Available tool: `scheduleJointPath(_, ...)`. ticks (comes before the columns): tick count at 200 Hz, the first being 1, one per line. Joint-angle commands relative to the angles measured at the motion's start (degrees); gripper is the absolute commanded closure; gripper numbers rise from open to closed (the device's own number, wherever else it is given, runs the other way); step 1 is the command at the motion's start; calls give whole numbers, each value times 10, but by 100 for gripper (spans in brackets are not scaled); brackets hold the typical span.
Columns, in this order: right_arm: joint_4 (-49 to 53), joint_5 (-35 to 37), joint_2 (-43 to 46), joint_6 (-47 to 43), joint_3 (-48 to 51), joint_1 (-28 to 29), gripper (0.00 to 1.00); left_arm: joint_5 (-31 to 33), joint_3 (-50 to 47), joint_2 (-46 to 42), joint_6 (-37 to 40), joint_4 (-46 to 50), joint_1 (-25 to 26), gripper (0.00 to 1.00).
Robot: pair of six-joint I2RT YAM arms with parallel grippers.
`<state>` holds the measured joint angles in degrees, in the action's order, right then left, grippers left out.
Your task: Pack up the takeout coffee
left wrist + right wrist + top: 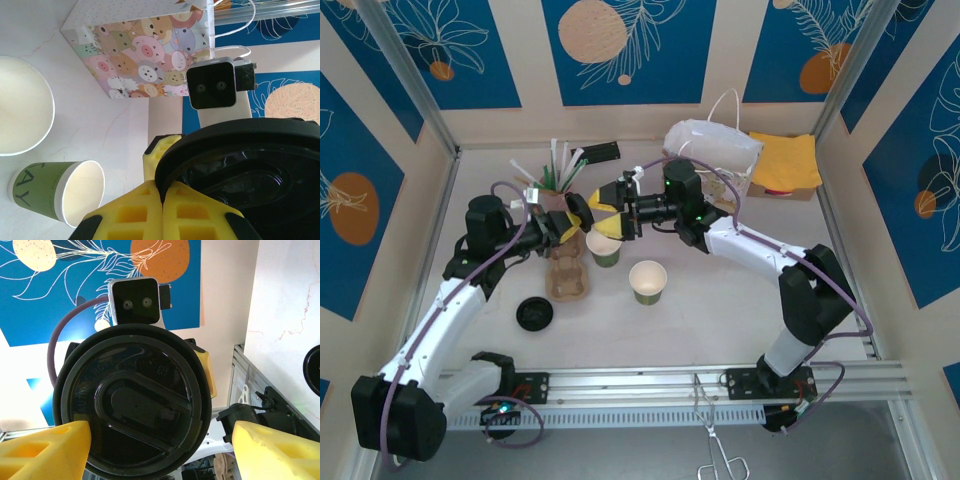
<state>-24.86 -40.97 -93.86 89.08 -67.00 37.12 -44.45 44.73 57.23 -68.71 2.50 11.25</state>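
My left gripper is shut on the rim of a black coffee lid, holding it on edge above the table. In the right wrist view the same lid faces the camera between my right gripper's open yellow fingers; the right-hand finger stands clear of it. From above, the left gripper and right gripper meet nose to nose over the table's middle. Two open green paper cups stand just below them, beside a brown cardboard cup carrier.
A second black lid lies on the table at the left. A paper bag with a cartoon-pig side stands at the back, yellow napkins to its right, and straws at the back left. Metal tongs lie by the front rail.
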Motion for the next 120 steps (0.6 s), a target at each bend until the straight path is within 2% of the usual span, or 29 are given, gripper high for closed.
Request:
scheduleJointPath(1,-10,-9,-8,8,1,5,25,-15,18,1,0,-16,-8,98)
scheduleJointPath(120,-27,0,-9,24,-4,9,23,-25,12,3,-16,-53,-8,98)
